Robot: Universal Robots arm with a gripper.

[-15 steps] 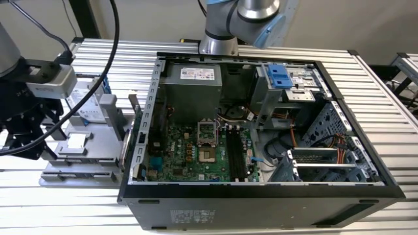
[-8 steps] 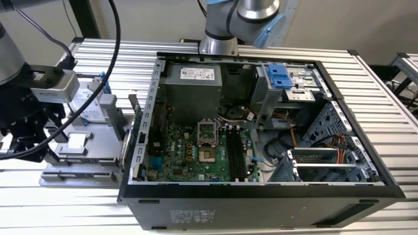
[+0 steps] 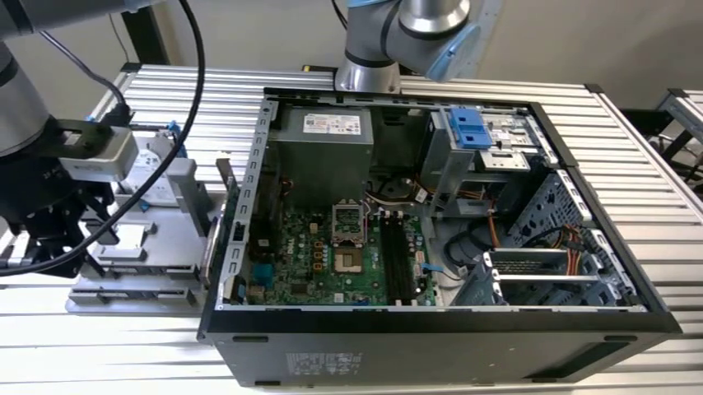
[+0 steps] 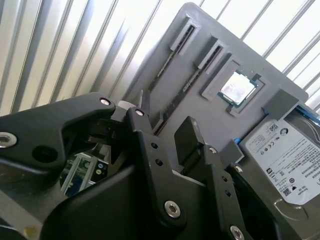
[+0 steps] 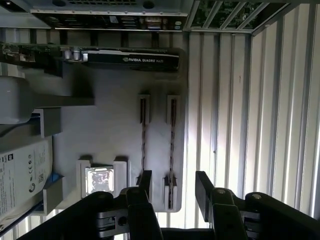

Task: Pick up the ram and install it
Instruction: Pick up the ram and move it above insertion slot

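Two ram sticks stand on edge in the holders of a grey parts tray (image 5: 115, 100). In the first wrist view one ram (image 5: 172, 135) runs into the gap between my fingers and the other ram (image 5: 143, 130) lies beside it. The second wrist view shows the same two, one ram (image 4: 172, 102) leading to my gripper (image 4: 162, 125) and the other ram (image 4: 167, 60) further off. My gripper (image 5: 175, 187) is open above the tray, gripping nothing. In the exterior view the gripper (image 3: 49, 239) hangs over the tray (image 3: 143, 276), at that view's left of the open computer case (image 3: 439, 329).
The tray also holds a processor chip (image 5: 100, 180), a hard drive (image 4: 287, 160) in a blue bracket and a graphics card (image 5: 130, 59). Inside the case the motherboard's long black slots (image 3: 401, 263) lie beside the processor socket (image 3: 347, 220). The table top is ribbed metal (image 5: 280, 125).
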